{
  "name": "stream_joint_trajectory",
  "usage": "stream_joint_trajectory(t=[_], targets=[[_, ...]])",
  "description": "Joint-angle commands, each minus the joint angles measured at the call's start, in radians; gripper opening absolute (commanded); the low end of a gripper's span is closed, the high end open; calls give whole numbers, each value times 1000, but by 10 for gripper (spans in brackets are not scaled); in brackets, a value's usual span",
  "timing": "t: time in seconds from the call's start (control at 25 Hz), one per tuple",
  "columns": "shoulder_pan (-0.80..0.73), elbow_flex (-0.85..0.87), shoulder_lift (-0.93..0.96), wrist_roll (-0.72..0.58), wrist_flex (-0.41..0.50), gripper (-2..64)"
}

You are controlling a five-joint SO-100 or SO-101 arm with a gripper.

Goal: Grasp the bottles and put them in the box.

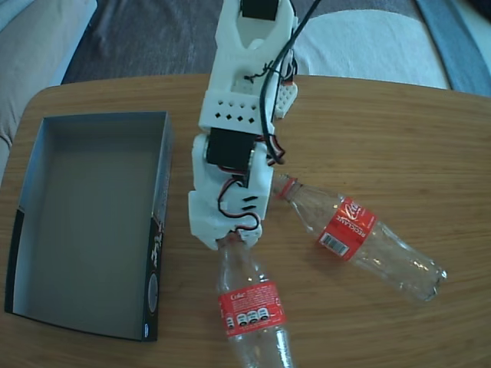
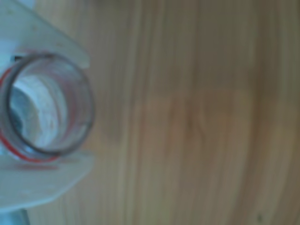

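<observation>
While box point(image 1: 92, 222) sits empty, gripper point(image 2: 51, 110) clamps 1 bottle point(image 1: 249, 303) w/ fingers point(image 2: 47, 180) snug.

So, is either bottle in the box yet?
No, in the fixed view the box holds nothing; both bottles lie on the table.

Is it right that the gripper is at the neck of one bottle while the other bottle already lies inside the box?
Not quite. The gripper is at one bottle's neck, but in the fixed view the other bottle lies on the table, right of the arm; the box holds nothing.
</observation>
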Motion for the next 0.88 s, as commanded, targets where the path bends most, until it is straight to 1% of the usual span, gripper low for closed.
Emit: stream_joint_trajectory(t=[0.0, 0.24, 0.4, 0.6, 0.68, 0.84], targets=[[17, -97, 25, 2, 3, 64], [41, -132, 98, 38, 2, 64], [52, -140, 123, 106, -8, 64], [71, -164, 156, 101, 3, 65], [71, -184, 183, 101, 34, 65], [61, -241, 222, 104, 169, 65]])
